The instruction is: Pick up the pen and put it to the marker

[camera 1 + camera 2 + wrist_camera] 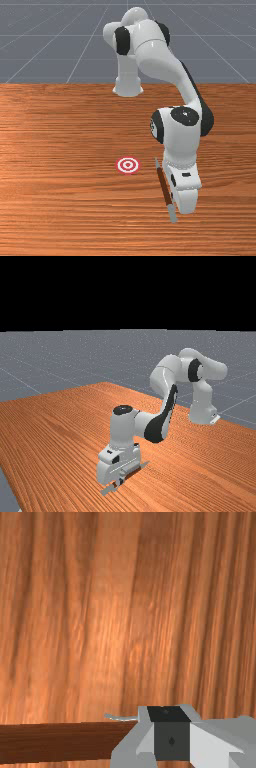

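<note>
Nearest the camera in the front view is the pale grey end (173,217) of the pen (164,187), which should be light in the lift, stiff along its length and not fragile. Its smooth, slim build could let it roll or slip if pressed off centre, so the best hold is probably across the brown barrel (163,183), near its middle, squarely over the narrow width; a hold nearer one end may let the other swing down. The barrel is dark brown and straight, running to a slender, light grey tip (156,162) at its other end. In the front view the pen slants just left of the white hand (186,197); whether it touches the wood I cannot tell. In the wrist view the barrel runs up to the gripper (168,714), with a thin, curved grey sliver (120,717) at its edge. I cannot tell whether the gripper stands wide or narrow, or has hold of the pen. Farther out, to the front view's left of the pen and apart from it, the marker (127,165) lies flat in red and white rings on the table (60,200), with the arm's base (127,86) beyond.
</note>
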Controlling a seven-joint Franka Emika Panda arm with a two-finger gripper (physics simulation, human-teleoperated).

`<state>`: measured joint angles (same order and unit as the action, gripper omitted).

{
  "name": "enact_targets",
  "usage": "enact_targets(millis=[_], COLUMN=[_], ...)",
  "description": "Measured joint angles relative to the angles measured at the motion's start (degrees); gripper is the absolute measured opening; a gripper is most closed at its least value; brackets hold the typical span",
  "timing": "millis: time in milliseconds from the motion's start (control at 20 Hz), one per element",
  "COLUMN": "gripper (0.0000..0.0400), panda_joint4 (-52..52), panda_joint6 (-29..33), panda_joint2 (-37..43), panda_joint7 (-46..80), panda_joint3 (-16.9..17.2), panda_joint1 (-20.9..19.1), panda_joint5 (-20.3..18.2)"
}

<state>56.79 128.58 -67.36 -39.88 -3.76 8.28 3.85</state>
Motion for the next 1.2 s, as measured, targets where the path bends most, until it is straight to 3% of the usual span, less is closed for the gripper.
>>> enact_targets(millis=[150, 250, 350, 400, 450, 500, 550, 600, 700, 950, 1200], gripper=[0.0000, 0.0000, 0.0000, 0.0012, 0.0151, 0.0230, 0.0137, 0.0083, 0.0031, 0.0003, 0.0000], panda_joint4=[0.01, 6.40, 7.54, 3.95, -2.05, -6.13, -6.19, -6.20, -6.20, -4.45, -0.21], panda_joint6=[0.00, 0.75, 4.59, 4.86, 4.94, 4.69, 4.98, 5.02, 5.02, 5.83, 7.40], panda_joint2=[-0.03, 3.49, 3.03, 0.61, -2.78, -5.04, -4.96, -4.94, -4.94, -4.01, -1.84], panda_joint7=[0.00, 0.11, 0.40, 0.29, -0.09, -0.40, -0.48, -0.49, -0.49, -1.86, -11.68], panda_joint3=[0.00, -0.26, -0.05, -0.04, 0.00, 0.01, 0.01, 0.01, 0.01, -0.17, -2.33], panda_joint1=[0.00, -0.25, 0.00, 0.14, 0.27, 0.38, 0.37, 0.37, 0.37, -0.83, -5.85], panda_joint5=[0.00, -0.19, 0.14, 0.21, 0.24, 0.21, 0.21, 0.21, 0.21, 0.13, 0.15])
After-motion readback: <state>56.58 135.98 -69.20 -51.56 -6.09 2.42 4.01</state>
